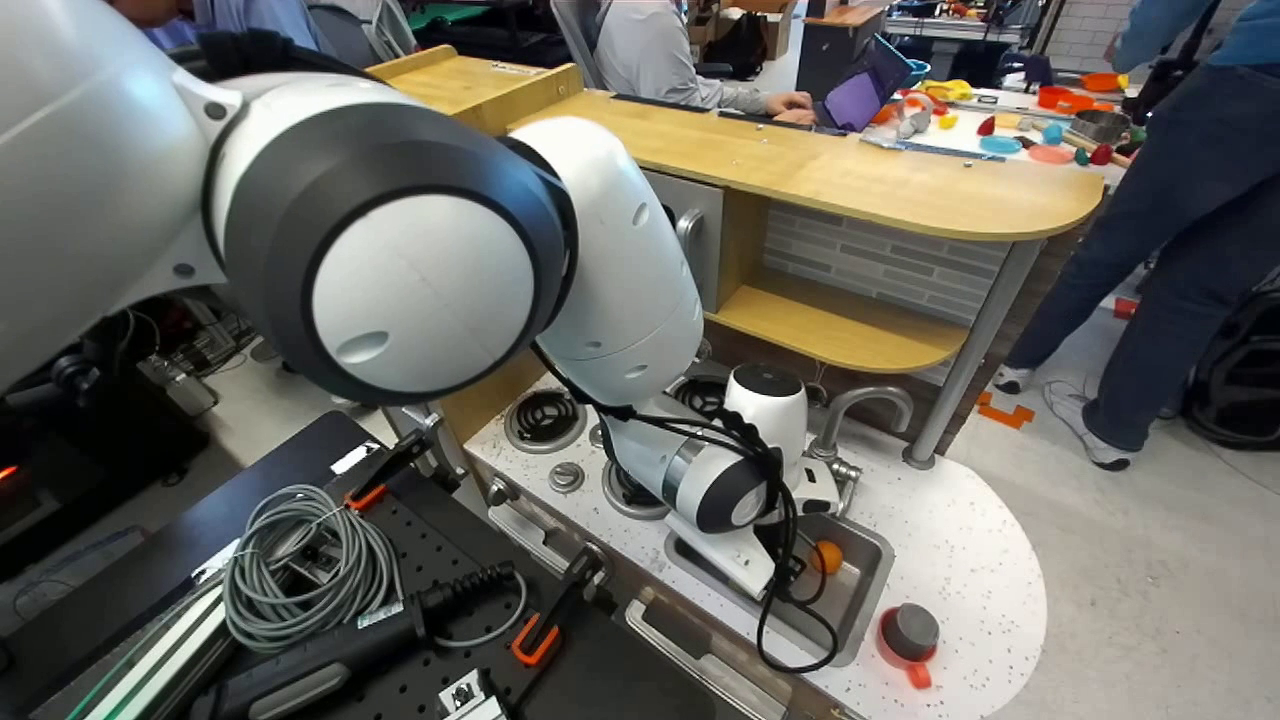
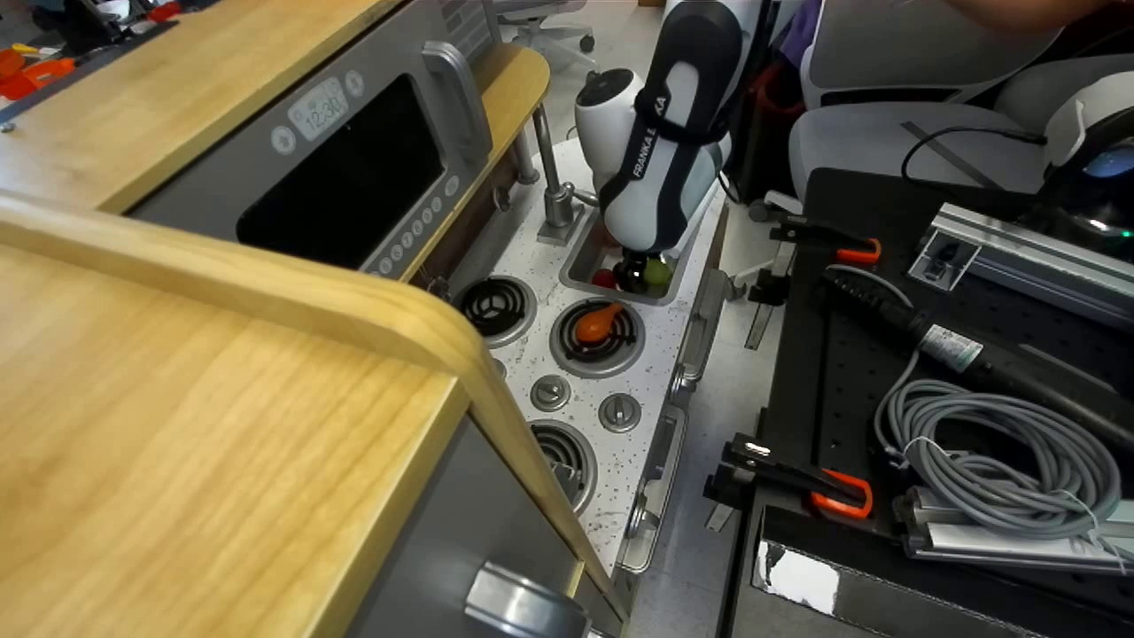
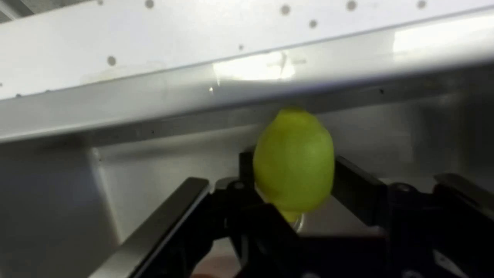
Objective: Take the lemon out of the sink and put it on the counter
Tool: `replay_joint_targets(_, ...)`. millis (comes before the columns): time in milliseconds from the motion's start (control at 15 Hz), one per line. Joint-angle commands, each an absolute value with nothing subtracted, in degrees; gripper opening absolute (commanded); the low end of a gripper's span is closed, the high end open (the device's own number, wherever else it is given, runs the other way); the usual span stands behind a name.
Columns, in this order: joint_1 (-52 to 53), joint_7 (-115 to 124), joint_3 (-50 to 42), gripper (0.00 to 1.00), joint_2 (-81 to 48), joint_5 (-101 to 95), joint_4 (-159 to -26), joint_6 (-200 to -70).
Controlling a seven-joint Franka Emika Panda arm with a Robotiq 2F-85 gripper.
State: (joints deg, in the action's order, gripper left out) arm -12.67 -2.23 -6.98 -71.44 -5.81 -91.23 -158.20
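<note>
Lemon (image 3: 294,162) between jaws, mug (image 1: 896,655) beside sink (image 1: 862,590)

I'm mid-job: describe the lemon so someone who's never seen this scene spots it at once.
Start from the speckled white counter and find the metal sink set into it. There, between the jaws of the black gripper, is the lemon. Its yellow-green skin and tapering ends set it apart from the round orange piece and the red item in the sink.

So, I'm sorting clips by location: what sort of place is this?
Likely a robotics lab: a robot arm reaches into the sink of a seemingly mock kitchen unit, beside a pegboard table with coiled cable.
</note>
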Motion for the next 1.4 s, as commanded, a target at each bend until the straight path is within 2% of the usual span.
replay_joint_targets(0,-14.40,-2.96,-6.66,0.21,-68.23,-3.44,-94.46,-158.27)
replay_joint_targets(67,-14.86,-2.99,-6.64,0.18,-67.22,-3.01,-95.51,-158.68)
replay_joint_targets(667,-15.01,-2.22,-8.63,0.18,-49.64,-2.50,-108.07,-161.11)
replay_joint_targets(933,-14.41,-0.27,-10.96,0.18,-45.82,-2.60,-106.86,-159.16)
replay_joint_targets(1333,-13.94,3.95,-16.41,0.18,-48.85,-3.31,-100.87,-156.54)
